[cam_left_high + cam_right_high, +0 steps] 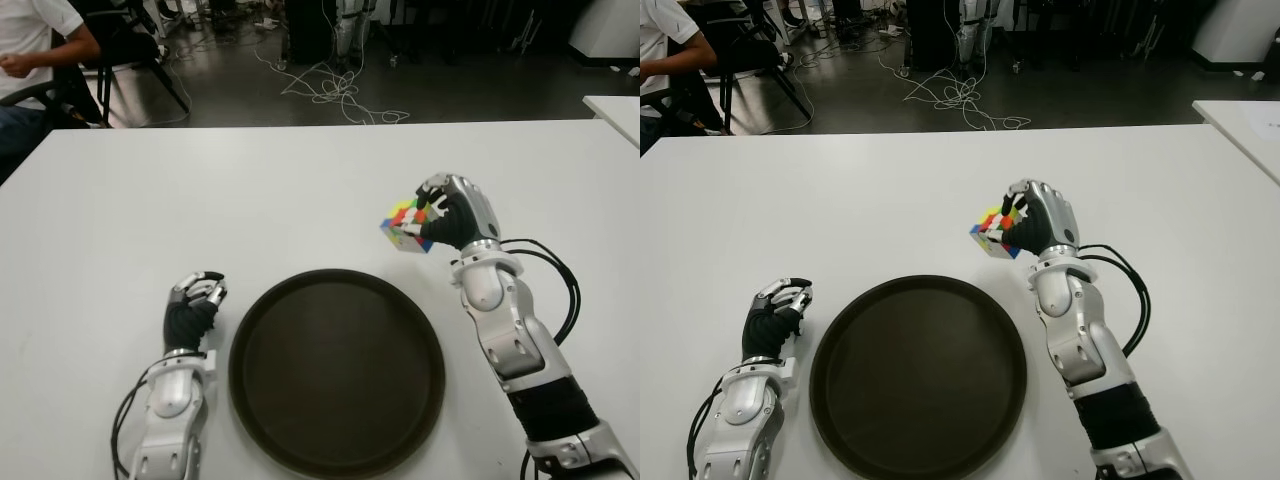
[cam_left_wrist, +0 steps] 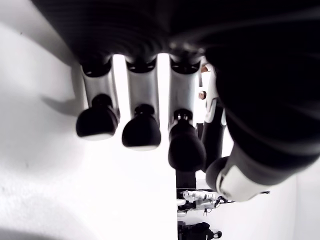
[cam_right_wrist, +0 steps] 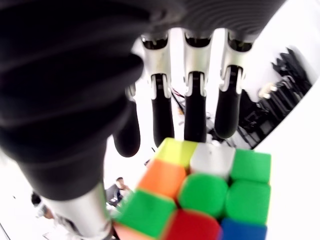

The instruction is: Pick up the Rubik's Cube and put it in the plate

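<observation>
My right hand [image 1: 430, 215] is shut on the Rubik's Cube [image 1: 405, 225], a scrambled cube of green, orange, yellow, red and blue squares. It holds the cube above the white table [image 1: 150, 210], just beyond the far right rim of the plate. The right wrist view shows the cube [image 3: 200, 197] close up, with the fingers [image 3: 195, 107] curled over its far side. The round dark brown plate [image 1: 250, 370] sits on the table in front of me with nothing in it. My left hand [image 1: 195, 300] shows just left of the plate, fingers [image 2: 142, 132] curled and holding nothing.
A person in a white shirt [image 1: 25, 40] sits on a chair at the far left beyond the table. Loose cables [image 1: 330, 90] lie on the floor behind. Another white table's corner [image 1: 615, 105] shows at the far right.
</observation>
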You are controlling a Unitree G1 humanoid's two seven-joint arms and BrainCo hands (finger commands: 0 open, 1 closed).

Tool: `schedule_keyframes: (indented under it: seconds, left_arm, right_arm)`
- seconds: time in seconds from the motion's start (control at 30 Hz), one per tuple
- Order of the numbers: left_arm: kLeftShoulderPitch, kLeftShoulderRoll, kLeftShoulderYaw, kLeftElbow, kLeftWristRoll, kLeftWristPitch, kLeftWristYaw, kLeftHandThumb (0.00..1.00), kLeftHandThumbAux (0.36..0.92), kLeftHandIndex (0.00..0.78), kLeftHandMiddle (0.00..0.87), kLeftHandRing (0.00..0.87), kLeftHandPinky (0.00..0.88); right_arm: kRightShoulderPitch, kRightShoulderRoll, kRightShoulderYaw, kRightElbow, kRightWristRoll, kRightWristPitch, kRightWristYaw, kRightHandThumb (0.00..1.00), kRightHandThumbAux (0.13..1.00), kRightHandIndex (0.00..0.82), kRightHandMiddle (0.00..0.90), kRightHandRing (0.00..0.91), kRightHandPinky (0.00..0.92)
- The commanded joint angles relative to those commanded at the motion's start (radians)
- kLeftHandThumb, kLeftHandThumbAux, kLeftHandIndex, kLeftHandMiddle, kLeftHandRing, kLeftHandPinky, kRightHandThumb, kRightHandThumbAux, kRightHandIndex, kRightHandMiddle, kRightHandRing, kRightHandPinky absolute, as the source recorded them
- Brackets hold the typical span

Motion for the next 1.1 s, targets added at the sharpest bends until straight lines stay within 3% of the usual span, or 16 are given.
schedule_keyframes:
  seconds: [0.6, 0.73, 1.1]
  left_arm:
    - [-0.002, 0.0, -0.005, -0.001, 0.016, 0.005, 0.009, 0.711, 0.704, 0.444, 0.82, 0.829, 0.822]
    - [-0.002, 0.002, -0.007, -0.001, 0.021, 0.005, 0.008, 0.711, 0.704, 0.444, 0.818, 0.826, 0.818]
    - [0.0, -0.003, -0.004, -0.006, 0.017, 0.005, 0.011, 0.711, 0.704, 0.444, 0.818, 0.828, 0.827]
  right_arm:
    - [0.008, 0.004, -0.035, -0.03, 0.037, -0.026, 0.01, 0.169, 0.831, 0.659, 0.801, 0.82, 0.819]
    - [0.03, 0.014, -0.036, -0.094, 0.052, -0.024, 0.022, 0.165, 0.835, 0.66, 0.8, 0.819, 0.814]
    - [0.038, 0.037, -0.052, -0.11, 0.089, -0.054, 0.021, 0.191, 0.831, 0.667, 0.804, 0.823, 0.816]
